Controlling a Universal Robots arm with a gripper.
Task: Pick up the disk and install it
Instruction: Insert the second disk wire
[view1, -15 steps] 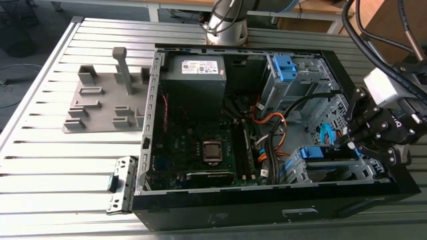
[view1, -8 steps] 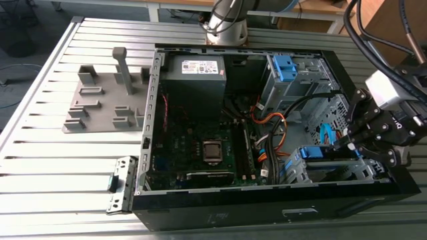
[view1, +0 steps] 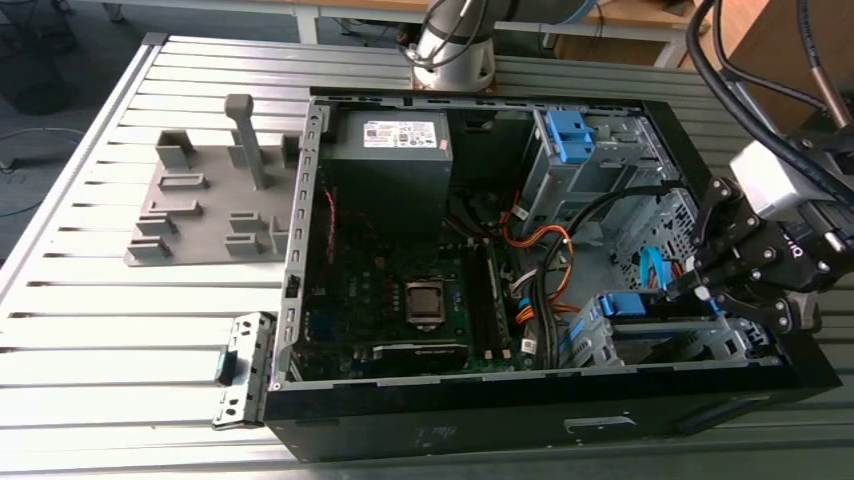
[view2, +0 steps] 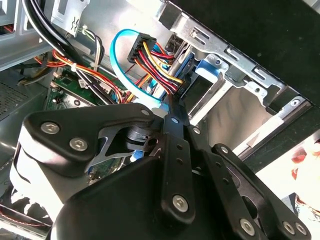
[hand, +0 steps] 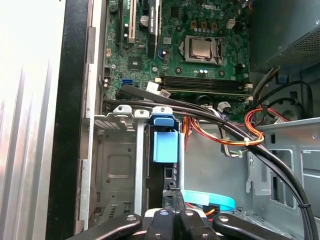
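The disk sits edge-on in the metal drive cage at the near corner of the open computer case, on the exterior view's right. Its blue carrier frame shows between the cage rails in the first wrist view. My gripper hangs over the cage, at the disk's cable end. The black fingers are pressed together with nothing between them. In the second wrist view the fingertips reach the blue carrier beside a plug with red, yellow and black wires.
Orange and black cables cross the case beside the cage, and a light blue cable loops above it. A grey power-supply box and a blue bracket sit at the case's far side. A grey fixture stands on the table at the left.
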